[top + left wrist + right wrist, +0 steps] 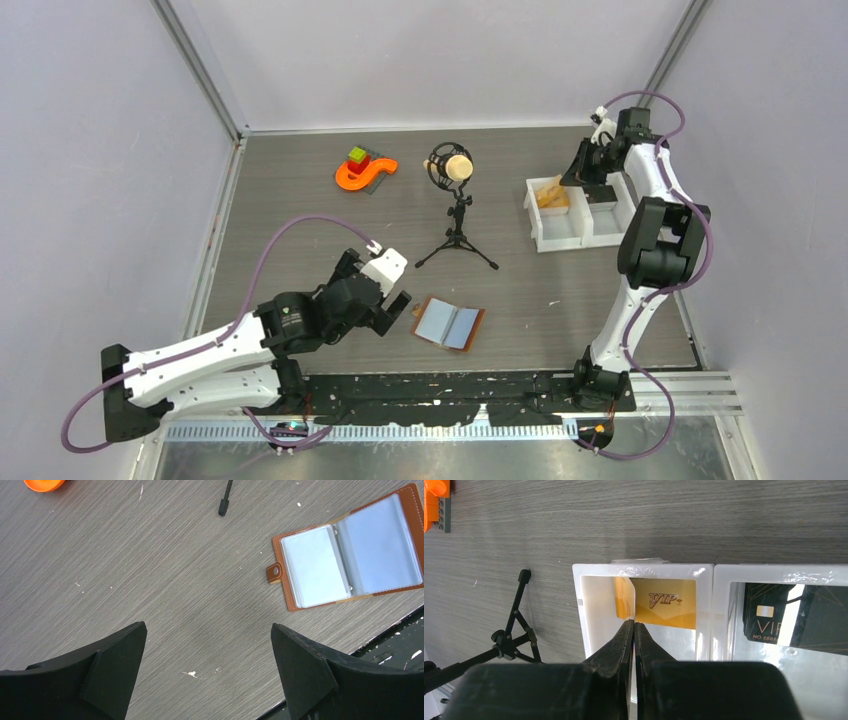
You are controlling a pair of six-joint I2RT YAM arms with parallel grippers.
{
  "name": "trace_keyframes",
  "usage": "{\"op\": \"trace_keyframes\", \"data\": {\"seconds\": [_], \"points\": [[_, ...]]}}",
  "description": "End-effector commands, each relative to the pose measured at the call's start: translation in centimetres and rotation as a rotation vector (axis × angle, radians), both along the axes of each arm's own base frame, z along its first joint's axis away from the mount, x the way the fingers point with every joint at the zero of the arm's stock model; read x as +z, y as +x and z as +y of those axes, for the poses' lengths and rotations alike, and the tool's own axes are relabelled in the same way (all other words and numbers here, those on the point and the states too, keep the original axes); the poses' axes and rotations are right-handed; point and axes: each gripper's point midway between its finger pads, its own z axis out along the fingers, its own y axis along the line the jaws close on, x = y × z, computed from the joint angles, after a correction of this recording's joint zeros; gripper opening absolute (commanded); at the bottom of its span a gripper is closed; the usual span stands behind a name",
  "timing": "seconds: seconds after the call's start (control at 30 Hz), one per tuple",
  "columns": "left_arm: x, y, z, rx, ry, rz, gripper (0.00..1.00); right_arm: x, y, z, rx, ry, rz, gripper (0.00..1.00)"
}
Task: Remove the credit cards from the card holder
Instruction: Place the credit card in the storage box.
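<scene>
The card holder (450, 324) lies open flat on the table, brown rim up, pale blue-grey sleeves showing; it also shows in the left wrist view (350, 555), tab to the left. My left gripper (395, 310) (209, 625) is open and empty, well above bare table just left of the holder. My right gripper (583, 170) (634, 622) is shut on a gold card (624, 600) held edge-on over the left compartment of the white bin (579, 610). Another gold VIP card (669, 602) lies in that compartment. A black card (774, 612) lies in the right compartment.
A small microphone on a black tripod (458, 215) stands mid-table; one tripod foot (223, 502) is near the holder. An orange toy (362, 170) sits at the back left. The white bin (535, 215) is at the back right. A black rail (430, 385) runs along the near edge.
</scene>
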Motion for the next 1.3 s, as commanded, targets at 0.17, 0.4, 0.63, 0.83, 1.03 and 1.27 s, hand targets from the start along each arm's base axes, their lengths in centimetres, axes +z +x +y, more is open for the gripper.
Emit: {"op": "trace_keyframes", "data": {"seconds": [0.17, 0.4, 0.63, 0.83, 1.03, 1.27], "points": [[2.5, 0.9, 0.0, 0.030, -0.019, -0.053, 1.00, 1.5, 2.5, -1.4, -0.028, -0.045, -0.067, 0.23], [2.1, 0.9, -0.3, 0.044, -0.069, -0.046, 1.00, 2.9, 3.0, -3.0, -0.118, -0.104, -0.070, 0.29], [1.2, 0.9, -0.3, 0.101, -0.178, 0.038, 1.00, 8.0, 1.8, -3.3, -0.226, -0.109, -0.125, 0.30], [-2.2, 0.7, -0.8, 0.132, -0.258, 0.278, 0.89, 10.9, -2.3, -0.7, -0.274, -0.108, -0.179, 0.32], [-4.2, -0.1, -3.4, 0.105, -0.350, 0.441, 0.79, 10.0, -9.1, 3.5, -0.353, -0.136, -0.194, 0.40], [-4.8, -1.0, -4.1, 0.073, -0.401, 0.474, 0.77, 4.4, -18.0, 10.4, -0.313, -0.045, -0.164, 0.42]]}}
